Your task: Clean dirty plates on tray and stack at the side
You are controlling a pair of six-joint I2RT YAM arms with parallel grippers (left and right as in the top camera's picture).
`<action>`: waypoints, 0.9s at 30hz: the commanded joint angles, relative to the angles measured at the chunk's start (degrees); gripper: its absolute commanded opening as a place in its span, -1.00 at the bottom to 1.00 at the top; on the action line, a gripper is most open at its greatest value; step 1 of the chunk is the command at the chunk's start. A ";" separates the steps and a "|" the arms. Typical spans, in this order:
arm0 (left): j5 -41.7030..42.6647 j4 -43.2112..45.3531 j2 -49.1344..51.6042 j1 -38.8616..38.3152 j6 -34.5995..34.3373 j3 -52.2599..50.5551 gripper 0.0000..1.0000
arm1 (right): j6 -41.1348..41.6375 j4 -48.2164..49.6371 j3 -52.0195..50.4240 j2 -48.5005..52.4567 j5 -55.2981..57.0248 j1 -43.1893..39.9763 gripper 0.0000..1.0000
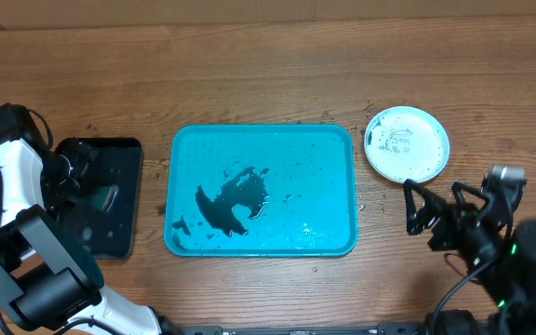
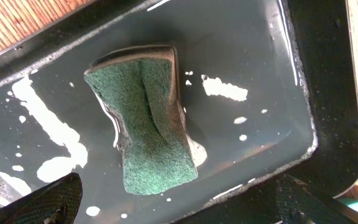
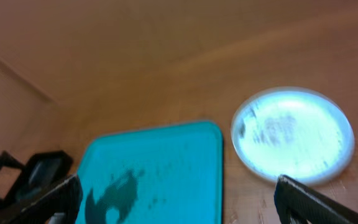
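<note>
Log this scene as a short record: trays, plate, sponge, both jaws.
blue tray: centre of table, no plates on it, black smear
plate: on the table right of the blue tray; one visible
black tray: left, wet
sponge: green, lying in the black tray
left jaws: open, above the sponge
right jaws: open, empty, near the plate

Table (image 1: 268,74): brown wood grain, and it carried everything in view.
Black tray (image 2: 328,81): glossy, rectangular, raised rim; it sat toward the table's left side.
Water (image 2: 241,50): shallow, it lay in scattered drops and small puddles on the black tray's floor.
Reflections (image 2: 225,88): white patches and specks shone on the water.
Sponge (image 2: 148,118): green scouring face up, creased across its middle, it lay in the black tray, clear of the rim.
</note>
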 commanded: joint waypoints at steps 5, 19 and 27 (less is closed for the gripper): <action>0.07 0.07 -1.22 -0.02 0.15 -0.46 1.00 | -0.39 11.96 -18.75 -14.40 1.40 0.94 1.00; 0.07 0.07 -1.22 -0.02 0.15 -0.46 1.00 | -0.37 37.35 -40.28 -27.02 3.19 0.81 1.00; 0.07 0.07 -1.22 -0.02 0.15 -0.46 0.99 | -0.37 42.53 -43.71 -27.36 3.76 -1.11 1.00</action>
